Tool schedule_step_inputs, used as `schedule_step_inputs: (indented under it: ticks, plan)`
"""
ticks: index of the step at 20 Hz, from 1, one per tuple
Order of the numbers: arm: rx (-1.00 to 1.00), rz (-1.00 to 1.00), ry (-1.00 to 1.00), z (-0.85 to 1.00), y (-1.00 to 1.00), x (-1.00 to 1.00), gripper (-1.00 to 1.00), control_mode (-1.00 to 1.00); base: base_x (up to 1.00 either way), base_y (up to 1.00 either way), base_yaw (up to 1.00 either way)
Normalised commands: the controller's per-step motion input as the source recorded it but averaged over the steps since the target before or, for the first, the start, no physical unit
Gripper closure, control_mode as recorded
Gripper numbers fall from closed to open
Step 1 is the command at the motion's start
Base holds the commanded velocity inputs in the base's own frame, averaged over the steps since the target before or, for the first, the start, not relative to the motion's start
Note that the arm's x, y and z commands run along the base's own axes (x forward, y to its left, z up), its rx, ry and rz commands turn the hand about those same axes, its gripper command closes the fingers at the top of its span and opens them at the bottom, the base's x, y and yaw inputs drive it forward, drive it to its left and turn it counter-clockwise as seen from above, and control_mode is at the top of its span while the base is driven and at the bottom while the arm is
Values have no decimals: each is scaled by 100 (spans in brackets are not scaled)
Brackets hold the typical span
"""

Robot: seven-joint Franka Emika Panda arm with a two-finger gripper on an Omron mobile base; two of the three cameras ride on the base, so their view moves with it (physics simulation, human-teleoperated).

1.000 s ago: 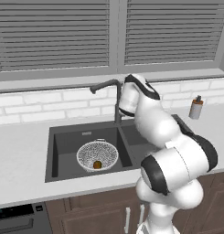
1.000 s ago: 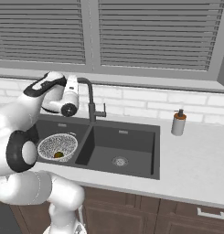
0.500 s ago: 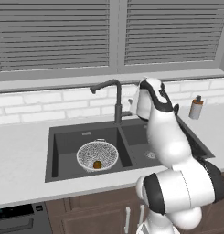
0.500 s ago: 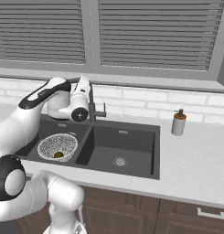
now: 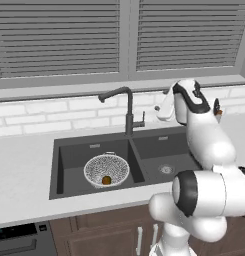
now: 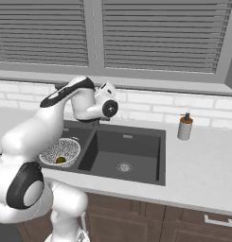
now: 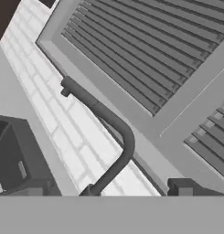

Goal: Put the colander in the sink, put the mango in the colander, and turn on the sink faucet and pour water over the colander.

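Observation:
The speckled mesh colander (image 5: 106, 169) sits in the left basin of the dark double sink (image 5: 73, 159), and the small brownish mango (image 5: 107, 180) lies inside it. From the right base view the colander (image 6: 59, 150) holds the mango (image 6: 60, 160) in the sink (image 6: 136, 147). The dark faucet (image 5: 128, 109) stands behind the divider with its spout reaching left. My gripper (image 5: 159, 107) hovers open just right of the faucet stem, level with its top, holding nothing. In the hand view the faucet (image 7: 120, 130) curves across the brick backsplash, with my gripper (image 7: 135, 191) spread wide below. Water is out of view.
A beige soap dispenser (image 6: 185, 127) stands on the counter right of the sink, and it is partly behind my arm as the dispenser (image 5: 217, 108) in the left base view. A brick backsplash and window blinds rise behind the faucet. The right basin (image 6: 124, 166) holds a silver drain.
My hand has swung to the right, from in front of the faucet stem to a spot beside it. The colander, mango and jaws are unchanged.

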Motion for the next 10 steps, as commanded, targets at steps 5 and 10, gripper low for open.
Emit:
schedule_step_inputs:
  ticks: [5,10]
  plan:
    - [48,0,2,-42,-40,0,-100,-100,0,0,0]
    - [43,0,0,-45,-18,0,-100,-100,0,0,0]
